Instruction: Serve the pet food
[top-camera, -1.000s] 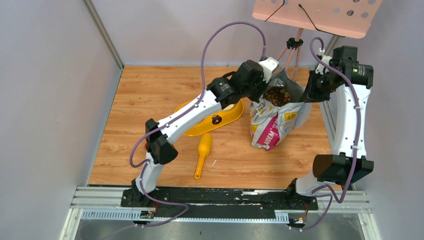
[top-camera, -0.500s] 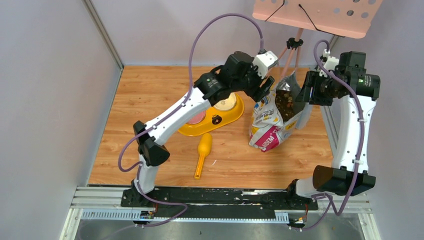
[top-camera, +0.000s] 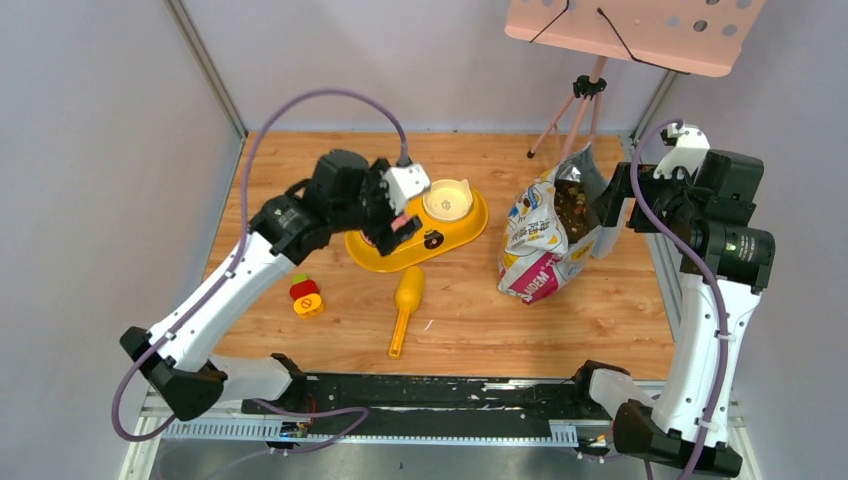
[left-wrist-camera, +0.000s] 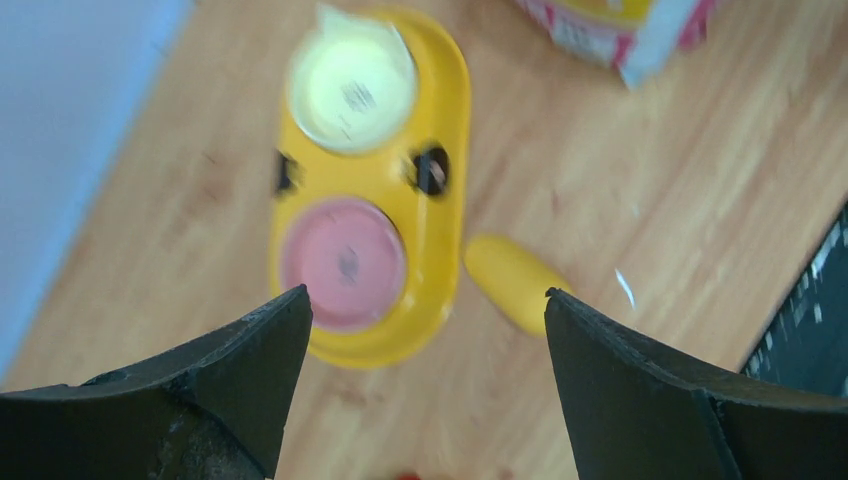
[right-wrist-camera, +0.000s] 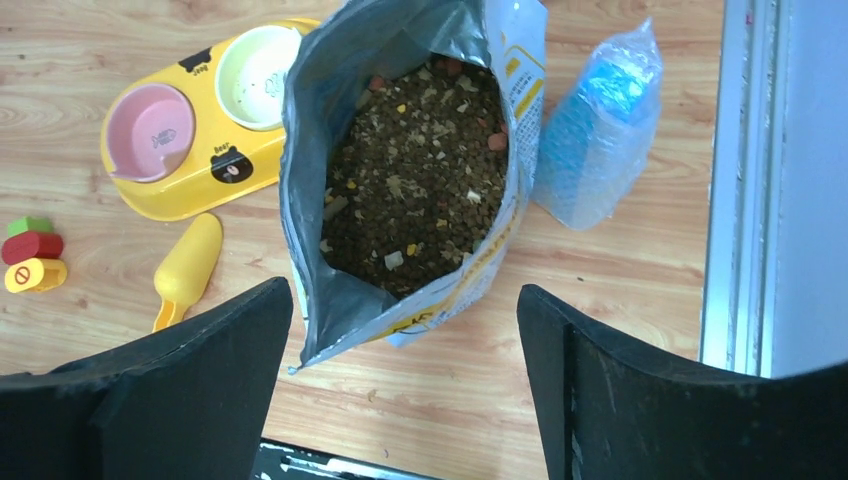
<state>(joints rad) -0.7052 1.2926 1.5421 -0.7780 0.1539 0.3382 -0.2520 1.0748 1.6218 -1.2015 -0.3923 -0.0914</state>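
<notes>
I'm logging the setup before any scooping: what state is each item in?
White, pink and blue printed foil bag: upright, top open.
Brown dry kibble pet food: inside the bag.
Yellow plastic scoop: lying on the table, unheld.
Round pink bowl: empty.
Round cream bowl: empty.
Left fingers: open, empty.
Right fingers: open, empty.

Bright, even light; the left wrist view is motion-blurred, others sharp.

left hand (left-wrist-camera: 425, 300) spread wide, apparently empty (blurred) | right hand (right-wrist-camera: 405, 290) spread wide, empty
</notes>
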